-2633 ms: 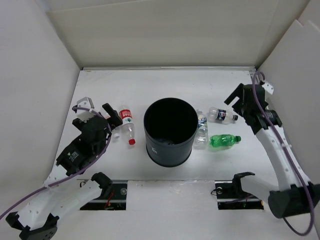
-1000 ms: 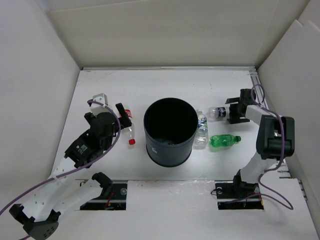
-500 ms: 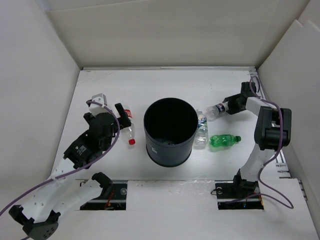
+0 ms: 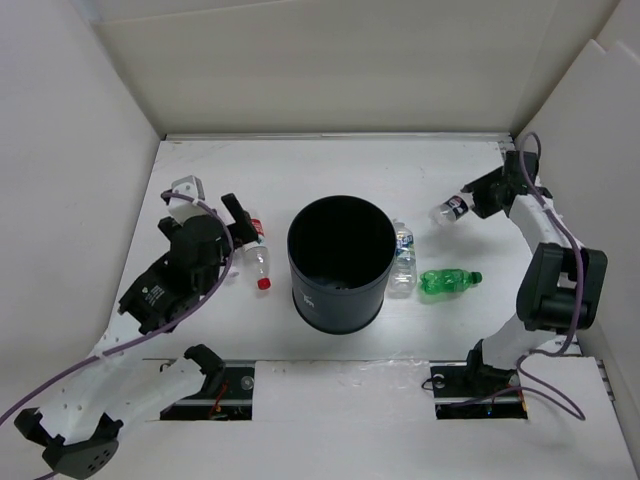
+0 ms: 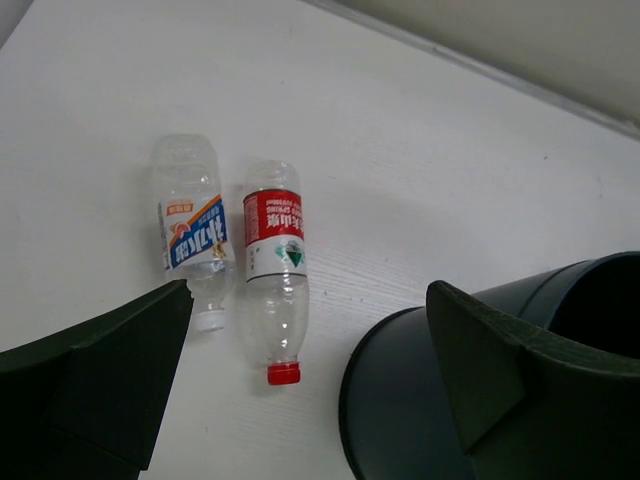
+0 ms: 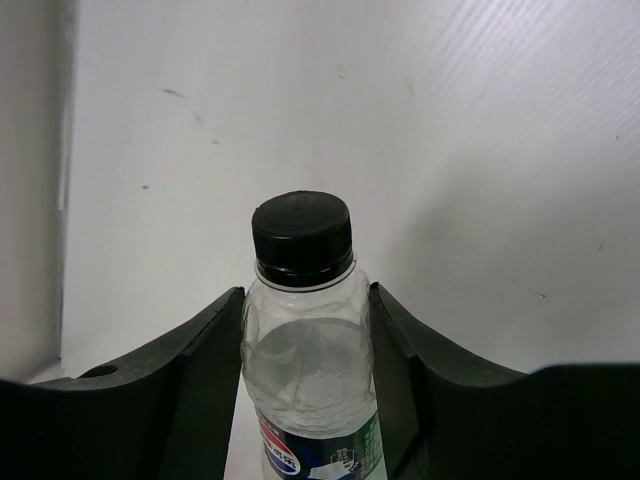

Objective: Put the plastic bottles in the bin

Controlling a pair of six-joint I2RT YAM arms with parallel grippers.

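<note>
right gripper [image 6: 305, 292] clamped tight on black-cap clear bottle [image 6: 305, 370], jaws either side of its shoulder, cap poking out past tips. top view: that bottle sits at bin's [image 4: 335, 305] 2 o'clock, well apart. left gripper [image 5: 308, 295] spread wide, nothing in it, hovers over red-label bottle [image 5: 275, 270] lying at bin's 9 o'clock, cap toward 6. green bottle [image 4: 447, 281] near bin's 3 o'clock.

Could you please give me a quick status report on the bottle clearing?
Right pincer shut on black-capped bottle, right of bin. Left pincer open over red-label bottle, left of bin. Bin upright, nothing covering its mouth.
</note>
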